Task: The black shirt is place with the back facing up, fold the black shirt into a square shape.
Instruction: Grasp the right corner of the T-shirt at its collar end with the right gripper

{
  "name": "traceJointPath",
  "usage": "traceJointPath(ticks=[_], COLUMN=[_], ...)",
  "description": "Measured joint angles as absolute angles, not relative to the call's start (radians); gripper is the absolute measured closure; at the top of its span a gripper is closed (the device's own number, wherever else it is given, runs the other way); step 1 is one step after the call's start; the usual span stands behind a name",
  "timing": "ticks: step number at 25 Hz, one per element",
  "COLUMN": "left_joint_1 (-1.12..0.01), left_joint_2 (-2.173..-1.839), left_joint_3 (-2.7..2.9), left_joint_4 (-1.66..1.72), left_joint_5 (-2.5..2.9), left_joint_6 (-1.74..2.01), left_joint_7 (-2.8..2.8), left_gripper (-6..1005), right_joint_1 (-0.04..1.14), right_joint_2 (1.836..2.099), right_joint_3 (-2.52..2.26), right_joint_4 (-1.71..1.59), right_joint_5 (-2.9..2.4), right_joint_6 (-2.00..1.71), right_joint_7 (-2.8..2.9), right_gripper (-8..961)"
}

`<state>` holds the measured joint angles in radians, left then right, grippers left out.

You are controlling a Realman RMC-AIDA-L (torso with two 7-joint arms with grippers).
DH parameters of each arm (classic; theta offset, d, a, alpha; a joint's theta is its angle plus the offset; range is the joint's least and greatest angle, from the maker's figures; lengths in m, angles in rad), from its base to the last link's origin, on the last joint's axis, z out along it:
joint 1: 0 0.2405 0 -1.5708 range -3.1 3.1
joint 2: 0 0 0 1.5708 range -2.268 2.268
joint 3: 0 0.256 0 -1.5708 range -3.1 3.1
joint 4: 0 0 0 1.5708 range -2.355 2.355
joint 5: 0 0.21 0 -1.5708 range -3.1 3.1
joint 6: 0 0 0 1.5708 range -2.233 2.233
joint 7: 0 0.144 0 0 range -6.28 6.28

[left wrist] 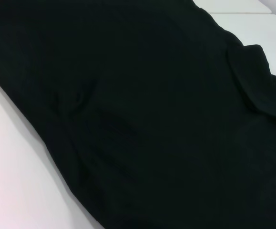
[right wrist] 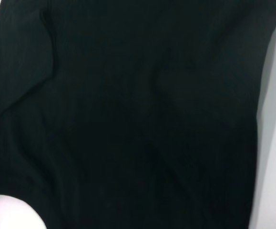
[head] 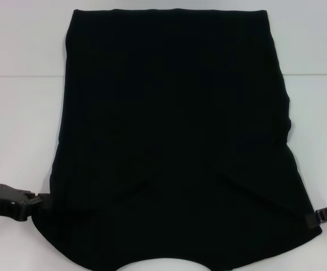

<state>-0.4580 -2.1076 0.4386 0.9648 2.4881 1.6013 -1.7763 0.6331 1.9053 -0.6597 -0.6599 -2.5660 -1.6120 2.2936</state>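
Now you are partway through the fold. The black shirt (head: pixel 174 135) lies flat on the white table (head: pixel 16 113), sleeves already tucked in, so it looks like a long shape with the curved neck nearest the robot. Your left gripper (head: pixel 36 201) sits low at the shirt's near left edge, and your right gripper (head: pixel 315 217) sits low at the near right edge — both touching the cloth. You probably have the near left corner pinched, but the fingers are hidden, so I cannot tell, nor whether your right gripper is open or closed. Next, I think, once both corners are pinched, you lift them together and carry them toward the far hem — evenly, so it makes a square.
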Motion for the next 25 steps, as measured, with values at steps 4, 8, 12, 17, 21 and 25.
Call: traceJointPath(ticks=[4,8,12,17,21,25], left_joint_1=[-0.460,-0.462,-0.466,-0.469,-0.470,-0.470], left_joint_2=[-2.108,-2.106,-2.105,-2.103,-2.103,-2.103], left_joint_3=[0.438,0.438,0.439,0.440,0.440,0.438], left_joint_4=[0.965,0.965,0.961,0.960,0.960,0.960], left_joint_5=[2.488,2.488,2.488,2.488,2.488,2.488], left_joint_6=[1.600,1.596,1.591,1.589,1.589,1.589], left_joint_7=[-1.776,-1.776,-1.776,-1.776,-1.776,-1.776], left_gripper=[961,962,962,962,962,961], right_joint_1=[0.640,0.645,0.648,0.652,0.654,0.656], right_joint_2=[1.914,1.919,1.920,1.923,1.924,1.927], right_joint_3=[-0.660,-0.660,-0.658,-0.659,-0.659,-0.661], right_joint_4=[-0.660,-0.661,-0.661,-0.661,-0.661,-0.661], right_joint_5=[-2.600,-2.609,-2.608,-2.610,-2.610,-2.611], right_joint_6=[-1.596,-1.591,-1.591,-1.590,-1.588,-1.588], right_joint_7=[2.302,2.305,2.306,2.306,2.306,2.306], right_gripper=[89,88,88,89,89,89])
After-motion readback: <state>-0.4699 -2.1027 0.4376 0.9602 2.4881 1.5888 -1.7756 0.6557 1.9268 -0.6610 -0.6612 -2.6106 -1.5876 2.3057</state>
